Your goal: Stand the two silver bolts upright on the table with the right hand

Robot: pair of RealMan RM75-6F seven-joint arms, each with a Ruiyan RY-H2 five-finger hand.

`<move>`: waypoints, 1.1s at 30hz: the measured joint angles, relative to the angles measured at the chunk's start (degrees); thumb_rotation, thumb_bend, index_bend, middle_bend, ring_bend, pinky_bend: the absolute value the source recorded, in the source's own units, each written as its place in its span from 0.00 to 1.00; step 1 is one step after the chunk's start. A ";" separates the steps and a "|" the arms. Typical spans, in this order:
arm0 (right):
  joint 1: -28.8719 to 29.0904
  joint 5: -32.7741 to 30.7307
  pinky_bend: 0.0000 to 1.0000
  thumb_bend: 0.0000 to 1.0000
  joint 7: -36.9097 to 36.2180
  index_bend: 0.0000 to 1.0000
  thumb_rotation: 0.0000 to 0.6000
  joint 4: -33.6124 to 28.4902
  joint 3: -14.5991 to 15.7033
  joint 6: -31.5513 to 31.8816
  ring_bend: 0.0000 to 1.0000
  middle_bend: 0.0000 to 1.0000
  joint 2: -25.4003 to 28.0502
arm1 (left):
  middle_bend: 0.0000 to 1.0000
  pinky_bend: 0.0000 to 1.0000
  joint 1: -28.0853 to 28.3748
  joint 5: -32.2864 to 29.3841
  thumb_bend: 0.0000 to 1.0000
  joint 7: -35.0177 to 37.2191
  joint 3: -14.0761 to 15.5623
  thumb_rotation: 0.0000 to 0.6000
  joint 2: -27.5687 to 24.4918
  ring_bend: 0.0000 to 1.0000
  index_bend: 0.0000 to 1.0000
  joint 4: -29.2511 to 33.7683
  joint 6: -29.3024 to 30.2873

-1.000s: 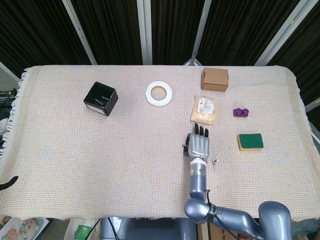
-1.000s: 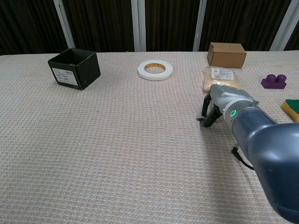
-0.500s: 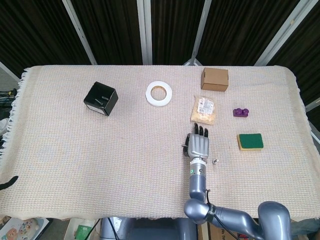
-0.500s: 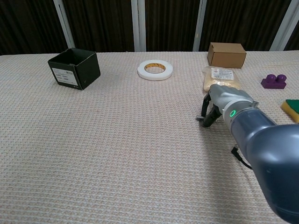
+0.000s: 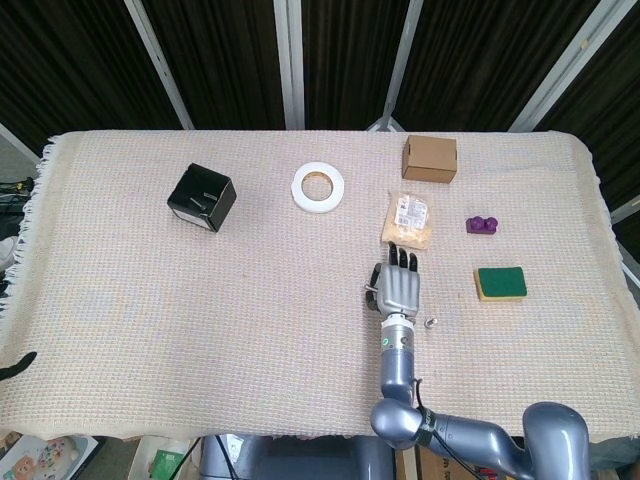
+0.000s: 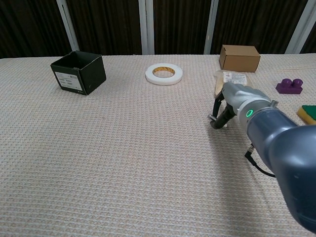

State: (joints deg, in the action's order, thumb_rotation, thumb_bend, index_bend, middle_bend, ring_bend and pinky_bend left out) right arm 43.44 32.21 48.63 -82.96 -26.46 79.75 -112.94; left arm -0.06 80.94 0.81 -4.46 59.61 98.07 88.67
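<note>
My right hand [image 5: 397,288] sits low over the cloth in the middle right of the table, fingers pointing away from me. In the chest view the right hand [image 6: 226,107] curls its dark fingers downward and pinches a silver bolt [image 6: 212,118] at its left side, just above the cloth. The same bolt [image 5: 368,292] shows as a small silver piece by the thumb. A second silver bolt [image 5: 430,322] rests on the cloth just right of my wrist, apart from the hand; I cannot tell whether it stands or lies. The left hand is out of sight but for a dark fingertip at the left edge.
A bag of grains [image 5: 407,218] lies just beyond the fingers, with a cardboard box [image 5: 429,158] behind it. A green sponge [image 5: 500,283] and a purple block [image 5: 482,225] are to the right. A tape roll [image 5: 318,187] and a black box [image 5: 201,197] stand further left.
The right hand has risen slightly and turned at the wrist, carrying the pinched bolt up off the cloth. The other bolt has stayed put.
</note>
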 measured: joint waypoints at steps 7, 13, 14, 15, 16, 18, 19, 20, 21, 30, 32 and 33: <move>-0.05 -0.11 0.01 0.36 0.01 0.59 1.00 -0.95 -0.10 0.43 0.00 0.00 0.51 | 0.12 0.08 -0.01 0.02 0.15 -0.10 0.01 1.00 0.03 0.01 0.14 0.02 0.05; 0.03 -0.49 0.01 0.36 0.07 0.59 1.00 -0.94 -0.25 0.55 0.00 0.00 0.64 | 0.12 0.08 0.00 -0.04 0.15 -0.08 -0.02 1.00 0.02 0.01 0.14 0.02 0.04; 0.04 -0.48 0.01 0.36 0.05 0.59 1.00 -0.93 -0.25 0.57 0.00 0.00 0.64 | 0.12 0.08 0.00 -0.04 0.15 -0.07 -0.03 1.00 0.02 0.01 0.14 0.02 0.05; 0.03 -0.46 0.01 0.36 -0.06 0.59 1.00 -0.94 -0.26 0.61 0.00 0.00 0.67 | 0.12 0.08 0.00 -0.05 0.15 -0.08 -0.04 1.00 0.04 0.01 0.14 0.00 0.06; 0.03 -0.42 0.01 0.36 -0.14 0.59 1.00 -0.97 -0.26 0.62 0.00 0.00 0.71 | 0.12 0.08 0.01 -0.05 0.15 -0.09 -0.05 1.00 0.05 0.01 0.14 0.00 0.05; 0.04 -0.28 0.01 0.36 -0.23 0.59 1.00 -1.11 -0.26 0.73 0.00 0.00 0.81 | 0.12 0.08 0.03 -0.02 0.15 -0.17 -0.02 1.00 0.06 0.01 0.14 0.01 0.03; 0.05 -0.22 0.01 0.36 -0.28 0.59 1.00 -1.19 -0.31 0.80 0.00 0.00 0.86 | 0.12 0.08 0.03 0.00 0.15 -0.22 0.00 1.00 0.07 0.01 0.14 0.02 0.03; 0.05 -0.18 0.01 0.36 -0.30 0.59 1.00 -1.32 -0.34 0.87 0.00 0.00 0.94 | 0.12 0.08 0.02 0.03 0.15 -0.27 0.01 1.00 0.08 0.01 0.14 0.03 0.07; 0.05 -0.15 0.01 0.36 -0.30 0.59 1.00 -1.49 -0.37 0.96 0.00 0.00 1.06 | 0.12 0.08 0.01 0.04 0.15 -0.28 0.01 1.00 0.09 0.01 0.14 0.03 0.09; -0.07 -0.54 0.01 0.36 -0.16 0.59 1.00 -2.08 -0.31 1.16 0.00 0.00 1.68 | 0.12 0.08 -0.01 0.05 0.15 -0.49 0.05 1.00 0.14 0.01 0.14 0.11 0.12; -0.06 -0.66 0.01 0.36 -0.14 0.59 1.00 -2.05 -0.30 1.10 0.00 0.00 1.69 | 0.12 0.08 -0.01 0.04 0.15 -0.51 0.05 1.00 0.13 0.01 0.14 0.14 0.13; -0.05 -0.75 0.01 0.36 -0.15 0.59 1.00 -2.03 -0.30 1.05 0.00 0.00 1.70 | 0.12 0.08 -0.02 0.03 0.15 -0.50 0.04 1.00 0.14 0.01 0.14 0.14 0.13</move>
State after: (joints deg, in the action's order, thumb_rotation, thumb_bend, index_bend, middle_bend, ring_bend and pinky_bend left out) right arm 43.39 31.46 48.48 -84.99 -26.76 80.81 -111.24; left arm -0.08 80.97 0.32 -4.41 59.75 98.22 88.80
